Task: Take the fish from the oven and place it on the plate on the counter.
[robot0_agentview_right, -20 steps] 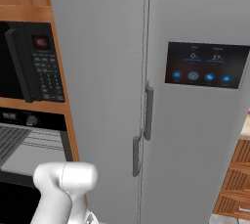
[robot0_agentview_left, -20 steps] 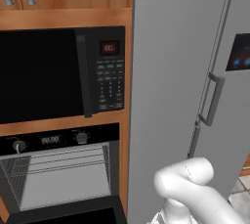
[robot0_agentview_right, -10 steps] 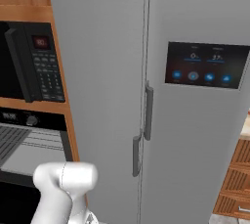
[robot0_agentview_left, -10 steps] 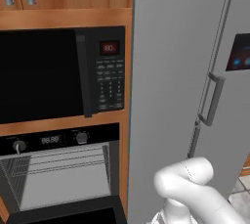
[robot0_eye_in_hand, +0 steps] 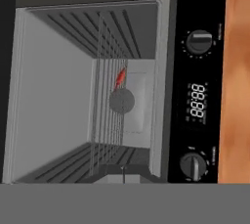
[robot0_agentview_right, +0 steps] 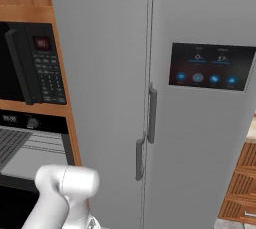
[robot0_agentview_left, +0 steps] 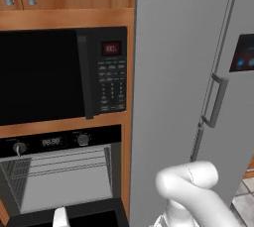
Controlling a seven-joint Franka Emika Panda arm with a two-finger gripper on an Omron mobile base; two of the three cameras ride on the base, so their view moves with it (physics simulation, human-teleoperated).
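inside open oven (robot0_eye_in_hand: 93, 96), fish (robot0_eye_in_hand: 119, 78) on wire rack (robot0_eye_in_hand: 108, 120) (far back).

We see the oven's (robot0_eye_in_hand: 97, 91) grey wire rack (robot0_eye_in_hand: 108, 115) carrying the small red-orange fish (robot0_eye_in_hand: 119, 78) inside the open cavity.

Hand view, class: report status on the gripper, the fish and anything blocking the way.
Gripper shut, holding nothing. Fish on the wire rack inside the open oven. Nothing seen between hand and fish.
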